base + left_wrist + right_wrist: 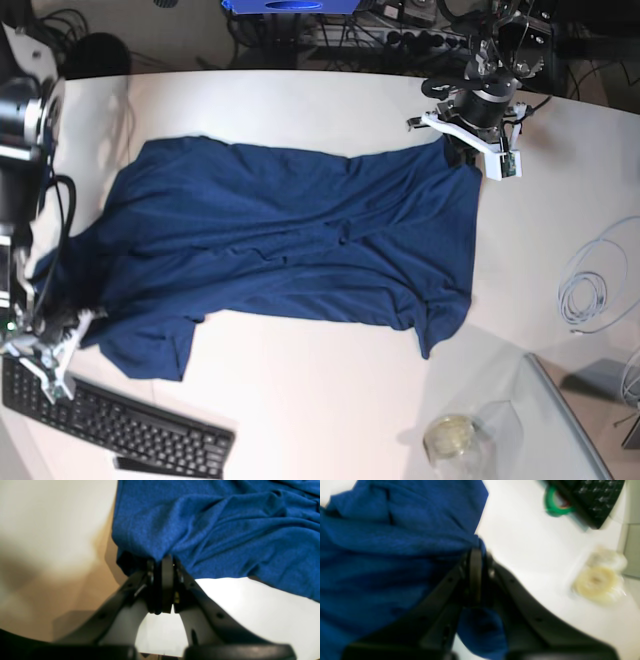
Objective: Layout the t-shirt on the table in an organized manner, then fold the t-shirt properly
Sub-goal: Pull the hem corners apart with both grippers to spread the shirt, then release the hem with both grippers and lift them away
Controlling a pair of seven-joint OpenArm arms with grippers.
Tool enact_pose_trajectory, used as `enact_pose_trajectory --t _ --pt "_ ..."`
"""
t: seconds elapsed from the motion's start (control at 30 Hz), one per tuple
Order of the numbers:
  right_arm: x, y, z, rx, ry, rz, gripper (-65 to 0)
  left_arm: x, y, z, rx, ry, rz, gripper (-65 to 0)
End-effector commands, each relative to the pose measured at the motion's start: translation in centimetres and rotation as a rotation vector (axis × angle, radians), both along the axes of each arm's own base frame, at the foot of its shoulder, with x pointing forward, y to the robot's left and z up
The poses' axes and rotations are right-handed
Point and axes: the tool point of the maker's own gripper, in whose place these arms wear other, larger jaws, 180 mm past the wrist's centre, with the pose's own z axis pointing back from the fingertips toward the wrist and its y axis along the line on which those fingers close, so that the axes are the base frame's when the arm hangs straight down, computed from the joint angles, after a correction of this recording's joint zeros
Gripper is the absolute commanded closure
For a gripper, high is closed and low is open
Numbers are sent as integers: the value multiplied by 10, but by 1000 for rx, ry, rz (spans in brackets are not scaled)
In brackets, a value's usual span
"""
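Navy cotton is spreading across the white desk [300, 390]: the t-shirt [290, 240] is lying mostly opened out, stretched between the 2 arms, but ripples are still running across its middle and one sleeve is bunching toward the keyboard [120, 430]. Judging by this, the laying-out stage is well along but not finished, and no fold is showing yet, so all of the folding is still ahead.

The left gripper [162, 562] is pressing together on an edge of the t-shirt at the corner farthest from the keyboard, holding that corner slightly lifted off the desk. The right gripper [476, 555] is pinching a bunched corner of the t-shirt at the end just beside the keyboard, with cloth hanging down between its fingers; the view is blurred, so how much cloth it is holding is hard to tell.

Only 1 container is showing: a clear plastic tub [455, 435] near the front desk edge, well apart from the keyboard, holding what looks like a pale roll of tape.
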Motion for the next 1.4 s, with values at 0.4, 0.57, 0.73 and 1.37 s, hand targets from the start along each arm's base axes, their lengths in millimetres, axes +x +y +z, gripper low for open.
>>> enact_pose_trajectory --t 0.4,0.57,0.73,1.37 --pt "-7 -3 38 -59 -174 19 -249 12 1 12 11 -52 -8 0" --pt "-85 23 26 -14 -188 -57 -207 17 1 14 11 -63 -8 0" --pt "-150 45 -13 54 -90 -122 -236 19 2 15 12 -64 -11 0" --pt "-205 58 -106 219 178 -255 -146 20 6 16 26 -64 -20 0"
